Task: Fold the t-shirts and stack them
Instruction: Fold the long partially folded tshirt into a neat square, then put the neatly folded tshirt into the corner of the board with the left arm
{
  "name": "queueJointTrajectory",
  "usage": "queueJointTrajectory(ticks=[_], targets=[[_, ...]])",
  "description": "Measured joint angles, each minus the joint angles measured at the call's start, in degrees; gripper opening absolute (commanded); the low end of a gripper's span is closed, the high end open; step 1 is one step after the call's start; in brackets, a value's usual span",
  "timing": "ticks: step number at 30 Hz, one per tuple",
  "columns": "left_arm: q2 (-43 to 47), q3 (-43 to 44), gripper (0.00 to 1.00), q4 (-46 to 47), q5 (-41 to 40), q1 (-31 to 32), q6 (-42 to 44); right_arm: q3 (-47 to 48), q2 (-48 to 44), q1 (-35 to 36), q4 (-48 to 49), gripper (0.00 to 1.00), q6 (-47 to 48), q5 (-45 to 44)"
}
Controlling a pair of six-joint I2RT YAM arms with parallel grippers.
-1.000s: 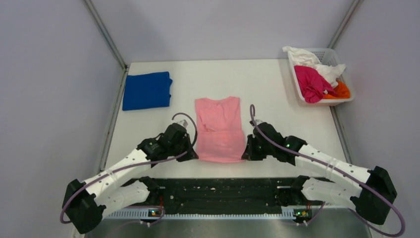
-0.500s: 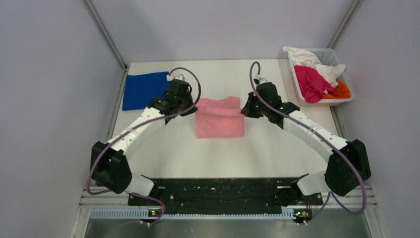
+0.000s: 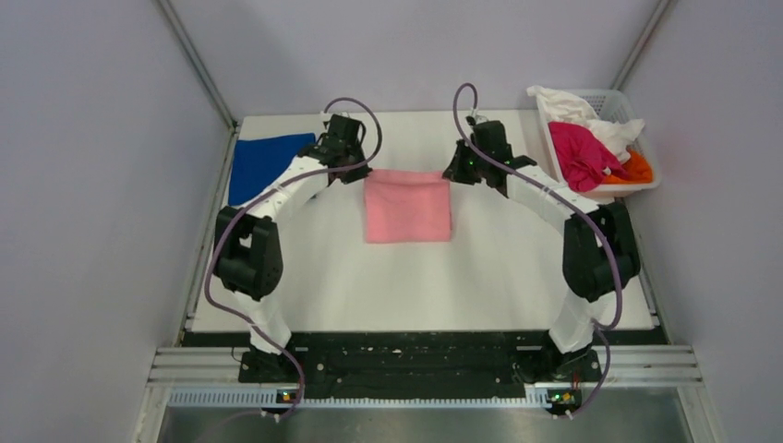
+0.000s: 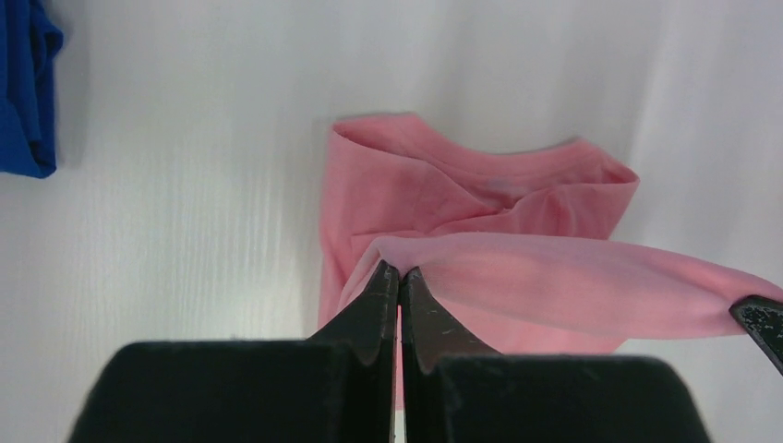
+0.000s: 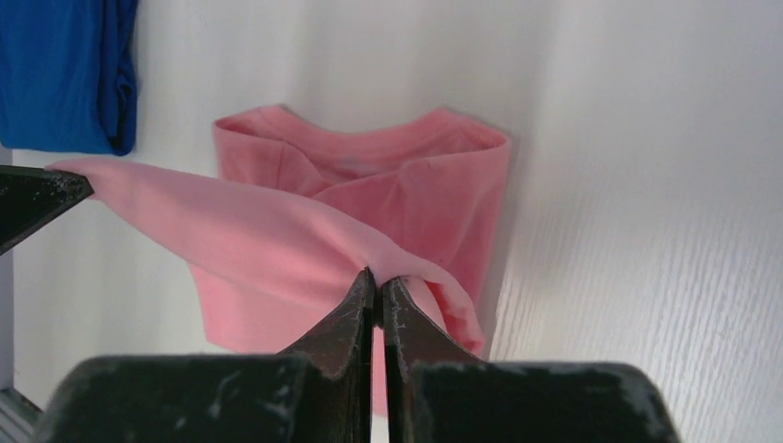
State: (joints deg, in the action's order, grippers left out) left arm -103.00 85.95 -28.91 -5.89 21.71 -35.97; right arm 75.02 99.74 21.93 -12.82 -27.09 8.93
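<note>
The light pink t-shirt (image 3: 407, 206) lies mid-table, its near half carried over onto its far half. My left gripper (image 3: 360, 174) is shut on the hem's left corner (image 4: 399, 272). My right gripper (image 3: 451, 174) is shut on the hem's right corner (image 5: 379, 277). Between the two, the pinched hem stretches taut a little above the shirt's collar end (image 4: 480, 180), which also shows in the right wrist view (image 5: 406, 175). The royal blue t-shirt (image 3: 263, 164) lies folded at the far left (image 5: 65, 74).
A white slotted basket (image 3: 609, 190) at the far right holds magenta (image 3: 577, 152), white (image 3: 565, 103) and orange (image 3: 637, 169) t-shirts. The blue shirt's near right corner lies under my left arm. Side walls close in the table.
Both grippers have carried the pink shirt's near hem from the front of the table up and over to the far end, folding the shirt in half. Both arms now reach far forward.
</note>
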Motion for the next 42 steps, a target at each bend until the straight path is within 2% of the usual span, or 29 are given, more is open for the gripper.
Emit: queueJointTrajectory(ticks=[5, 6, 7, 9, 10, 11, 12, 16, 19, 25, 28, 33, 37, 39, 42], targets=[[-5.8, 4.3, 0.00, -1.2, 0.0, -2.0, 0.1, 4.6, 6.6, -0.1, 1.5, 0.00, 0.8, 0.3], [-6.8, 5.0, 0.05, -1.6, 0.0, -2.3, 0.1, 5.8, 8.1, -0.1, 1.7, 0.00, 0.9, 0.4], [-8.0, 5.8, 0.17, -1.8, 0.0, -2.7, 0.2, 7.2, 9.8, -0.2, 1.8, 0.08, 1.0, 0.6], [-9.8, 7.0, 0.52, -2.6, 0.1, -3.3, 0.4, 9.2, 12.8, -0.4, 2.3, 0.54, 1.1, 0.7], [-10.5, 7.7, 0.78, -2.9, 0.1, -3.4, 0.8, 9.8, 13.8, -0.6, 2.4, 0.72, 0.7, 0.6], [-11.7, 8.9, 0.96, -3.2, 0.0, -3.7, 0.7, 10.6, 15.0, -0.8, 2.2, 0.86, 0.9, 0.4], [-12.8, 10.1, 0.98, -3.5, 0.1, -3.9, 1.1, 11.4, 16.0, -1.1, 1.9, 0.96, 0.8, 0.2], [-15.4, 15.1, 0.99, -6.3, 0.7, -4.5, 1.7, 14.9, 18.0, -2.3, 1.2, 0.99, 0.5, -0.9], [-14.5, 14.9, 0.99, -6.6, 1.6, -4.6, 1.7, 14.9, 16.5, -2.7, 2.6, 0.99, 0.4, -0.7], [-8.3, 2.9, 0.99, -5.1, 6.8, -4.7, 1.3, 1.6, 5.4, -2.8, 9.0, 0.99, -1.2, 5.7], [-7.8, -0.3, 0.98, -4.9, 9.3, -4.6, 1.1, -7.6, -0.8, -2.5, 11.9, 0.99, -2.6, 7.3], [-9.0, -1.2, 0.76, -4.9, 11.1, -4.0, 0.4, -19.3, -10.2, -2.4, 10.6, 0.99, -3.2, 6.3], [-12.6, -0.6, 0.71, -4.7, 11.2, -3.0, -0.1, -23.8, -17.8, -2.4, 8.0, 0.99, -3.6, 4.3], [-14.5, 0.7, 0.66, -5.9, 11.0, -2.4, -0.3, -24.8, -21.2, -2.4, 7.0, 0.99, -3.5, 3.2], [-16.6, 3.9, 0.48, -6.1, 9.0, -1.5, -0.4, -26.1, -26.3, -2.4, 5.6, 0.99, -3.5, 1.4]])
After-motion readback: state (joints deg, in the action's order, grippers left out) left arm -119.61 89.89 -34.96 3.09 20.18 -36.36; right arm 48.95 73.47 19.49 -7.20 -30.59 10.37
